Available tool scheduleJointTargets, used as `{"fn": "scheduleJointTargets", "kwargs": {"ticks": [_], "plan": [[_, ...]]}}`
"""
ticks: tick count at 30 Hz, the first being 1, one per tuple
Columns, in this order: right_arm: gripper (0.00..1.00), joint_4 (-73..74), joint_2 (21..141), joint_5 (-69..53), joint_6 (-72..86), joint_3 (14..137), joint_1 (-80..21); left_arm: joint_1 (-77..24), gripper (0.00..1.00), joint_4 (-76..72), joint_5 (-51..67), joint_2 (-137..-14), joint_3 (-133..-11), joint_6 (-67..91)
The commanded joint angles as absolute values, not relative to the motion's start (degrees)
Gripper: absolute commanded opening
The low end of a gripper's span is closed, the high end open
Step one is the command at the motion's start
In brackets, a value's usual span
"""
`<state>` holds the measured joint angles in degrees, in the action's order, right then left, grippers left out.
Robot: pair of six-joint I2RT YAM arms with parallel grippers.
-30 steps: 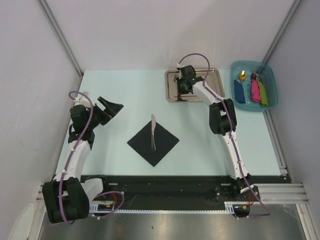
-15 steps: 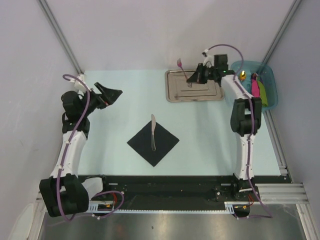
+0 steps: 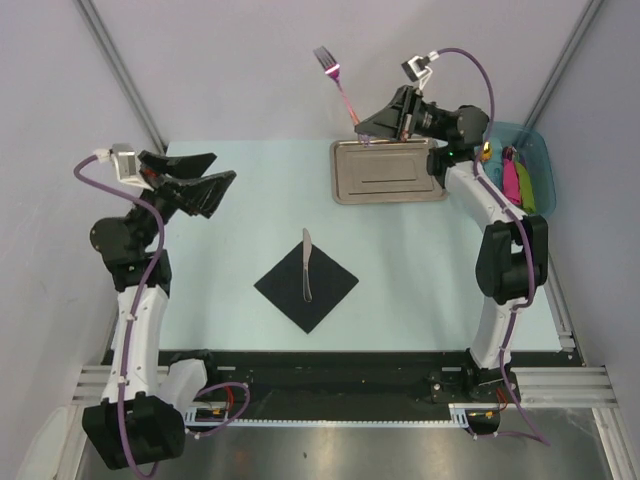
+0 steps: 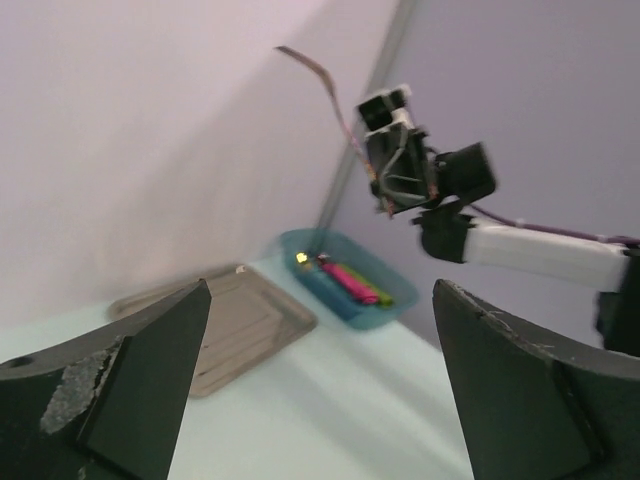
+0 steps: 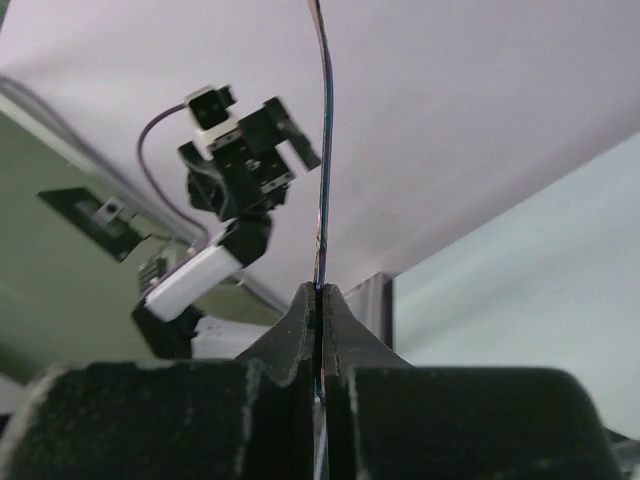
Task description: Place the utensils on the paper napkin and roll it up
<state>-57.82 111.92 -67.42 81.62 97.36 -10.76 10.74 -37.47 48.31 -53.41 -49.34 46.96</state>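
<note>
The black paper napkin (image 3: 306, 285) lies as a diamond mid-table, and a slim knife (image 3: 307, 264) rests on it, blade pointing away. My right gripper (image 3: 366, 133) is raised above the steel tray's far edge, shut on a fork (image 3: 338, 84) that slants up to the left, silvery tines on top. In the right wrist view the fork's thin handle (image 5: 325, 150) rises from between my pressed fingertips (image 5: 318, 291). High over the table's left side, my left gripper (image 3: 212, 178) hangs open and empty; its wrist view shows both dark fingers (image 4: 130, 380) wide apart.
The shiny steel tray (image 3: 388, 171) sits at the back centre-right. A teal bin (image 3: 540, 150) holding blue, pink and green items stands at the back right; it shows too in the left wrist view (image 4: 345, 290). Grey walls enclose the table.
My right gripper closed on the fork in the tray and lifted it up and away toward the back wall. My left arm rose higher, still open.
</note>
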Motion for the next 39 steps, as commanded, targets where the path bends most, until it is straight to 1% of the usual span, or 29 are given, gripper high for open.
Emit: {"fn": "scheduleJointTargets", "kwargs": {"ticks": [1,3,5,6,8,11,16,26,31,34,37,38,39], "plan": [[0.00,-74.0,105.0,-69.7,97.2,96.0,-17.3,9.5,0.97,-58.8,54.8,-51.9,-47.0,63.4],[0.00,-73.3,102.1,-68.7,96.8,94.2,-21.5,6.9,0.94,-59.8,55.6,-50.5,-46.8,63.1],[0.00,-71.5,99.3,-68.6,95.8,92.4,-25.7,3.9,0.91,-57.7,55.5,-47.4,-46.2,59.4],[0.00,-70.9,98.4,-68.5,95.5,91.7,-27.3,0.8,0.88,-57.0,55.5,-46.2,-46.0,57.7],[0.00,-68.8,96.4,-69.1,94.0,90.0,-30.7,-2.0,0.84,-55.5,55.5,-44.0,-45.3,54.7],[0.00,-66.4,95.0,-69.6,92.3,88.2,-33.5,-3.6,0.81,-55.8,54.5,-43.3,-44.6,55.2],[0.00,-65.8,94.2,-71.1,90.9,87.7,-36.6,-5.7,0.80,-56.8,52.1,-43.9,-45.0,54.9],[0.00,-68.5,94.8,-72.3,90.8,87.2,-41.7,-10.7,0.81,-57.3,51.4,-47.5,-50.6,55.5],[0.00,-69.3,95.1,-72.2,91.3,86.4,-42.9,-12.0,0.78,-57.0,51.2,-48.2,-52.3,55.9],[0.00,-70.0,95.6,-71.8,91.8,86.6,-43.4,-12.7,0.74,-57.3,50.7,-48.7,-53.5,56.4],[0.00,-70.4,96.1,-71.5,92.1,86.8,-43.9,-13.2,0.66,-57.4,50.9,-49.0,-54.3,56.6],[0.00,-70.5,96.2,-71.5,92.2,86.9,-43.9,-13.5,0.60,-57.5,50.9,-49.0,-54.6,56.8],[0.00,-70.5,96.5,-71.3,92.2,86.8,-43.9,-13.6,0.57,-57.7,51.1,-49.1,-54.7,56.7]]}}
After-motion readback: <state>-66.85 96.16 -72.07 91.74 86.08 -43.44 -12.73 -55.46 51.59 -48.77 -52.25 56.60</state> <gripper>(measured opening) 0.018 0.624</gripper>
